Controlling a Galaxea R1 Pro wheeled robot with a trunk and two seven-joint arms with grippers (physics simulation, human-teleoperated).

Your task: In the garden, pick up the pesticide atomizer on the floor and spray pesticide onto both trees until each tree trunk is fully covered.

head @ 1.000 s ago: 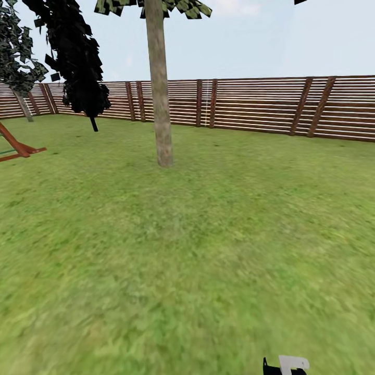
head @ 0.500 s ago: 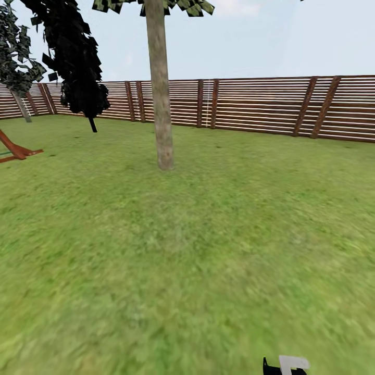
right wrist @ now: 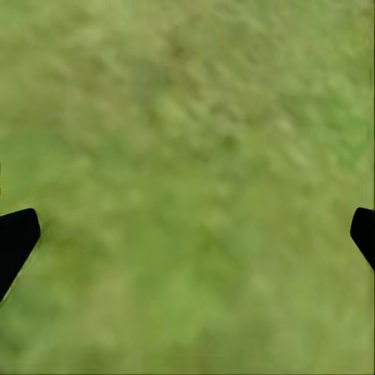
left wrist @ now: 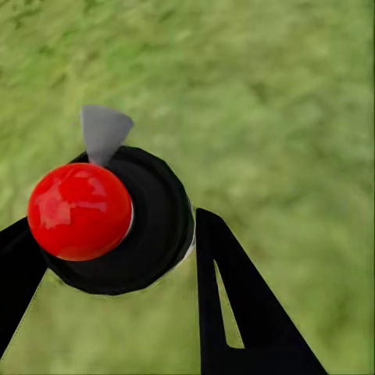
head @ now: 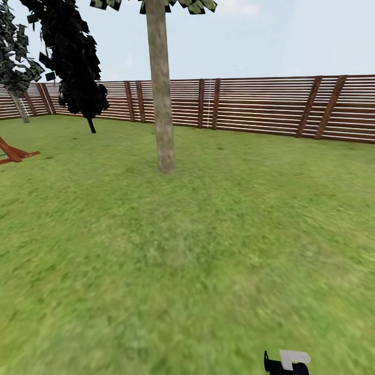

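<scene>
You are looking across a blurry green grass lawn (head: 208,250) to a tall tree with a straight, mottled grey-beige trunk (head: 162,104) standing upright, well short of the brown horizontal-slat wooden fence (head: 260,107) along the lawn's far edge. Near the far left corner stands a dark, near-black conifer (head: 75,57). A red-brown wooden frame (head: 13,152) sits at the left edge.
</scene>
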